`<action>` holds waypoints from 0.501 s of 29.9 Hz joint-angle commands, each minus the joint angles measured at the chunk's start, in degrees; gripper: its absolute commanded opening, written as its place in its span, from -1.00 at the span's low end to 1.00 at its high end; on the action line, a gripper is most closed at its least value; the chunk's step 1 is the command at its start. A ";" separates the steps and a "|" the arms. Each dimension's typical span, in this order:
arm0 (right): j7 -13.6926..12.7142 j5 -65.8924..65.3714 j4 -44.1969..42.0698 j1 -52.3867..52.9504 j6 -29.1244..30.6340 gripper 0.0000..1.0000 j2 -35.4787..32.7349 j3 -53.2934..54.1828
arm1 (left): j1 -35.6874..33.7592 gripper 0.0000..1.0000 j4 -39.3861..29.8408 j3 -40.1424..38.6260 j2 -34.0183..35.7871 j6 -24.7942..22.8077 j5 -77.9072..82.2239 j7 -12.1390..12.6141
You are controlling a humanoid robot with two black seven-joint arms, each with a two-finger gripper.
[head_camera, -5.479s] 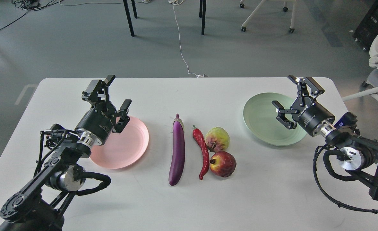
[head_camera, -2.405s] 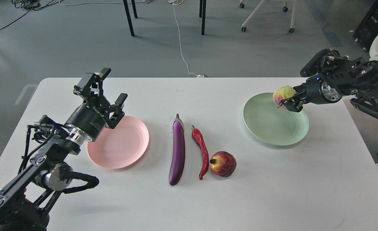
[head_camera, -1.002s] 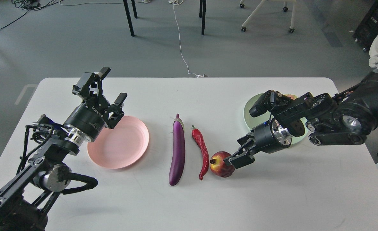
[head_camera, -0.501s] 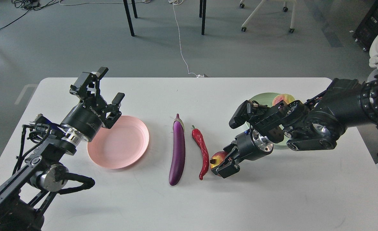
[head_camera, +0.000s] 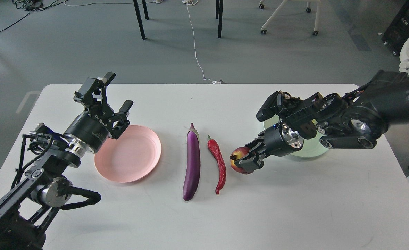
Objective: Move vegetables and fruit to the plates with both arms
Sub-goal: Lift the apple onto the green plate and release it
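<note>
R claw (head_camera: 248,159) grips red fruit (head_camera: 238,160) off counter (head_camera: 294,201) for green plate (head_camera: 308,152); L claw (head_camera: 109,100) wide over pink plate (head_camera: 131,156), awaiting veg.

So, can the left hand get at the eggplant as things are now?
Probably yes. The left hand is open and holds nothing, above the pink plate's far edge. The eggplant lies bare just past the plate, with nothing between.

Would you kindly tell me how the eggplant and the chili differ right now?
The eggplant is purple, smooth and glossy; the chili is red and wrinkled. The eggplant is longer and much thicker, the chili shorter and slimmer. The eggplant lies nearly straight, while the chili bends. Both lie side by side on the table, apart, stem ends pointing away from the robot, and neither gripper touches them.
</note>
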 commanded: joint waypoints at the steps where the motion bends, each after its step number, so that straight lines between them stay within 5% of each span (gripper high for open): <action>1: 0.00 -2.48 -4.39 1.34 0.14 -0.08 -3.21 -1.65 | -0.09 0.96 -0.01 0.08 0.11 0.01 -0.02 0.18; 12: 0.00 -6.97 -17.60 -8.93 0.06 0.08 -4.88 -6.49 | -0.26 0.96 -0.09 0.17 0.82 0.01 -0.02 0.44; 14: 0.00 -6.89 -19.00 -10.08 0.06 0.37 -4.97 -6.49 | -0.26 0.96 -0.09 0.08 1.26 0.01 -0.02 0.44; 15: 0.00 -6.54 -20.14 -10.95 -0.21 0.84 -4.97 -6.06 | -0.35 0.96 -0.01 0.08 1.61 0.01 -0.02 0.62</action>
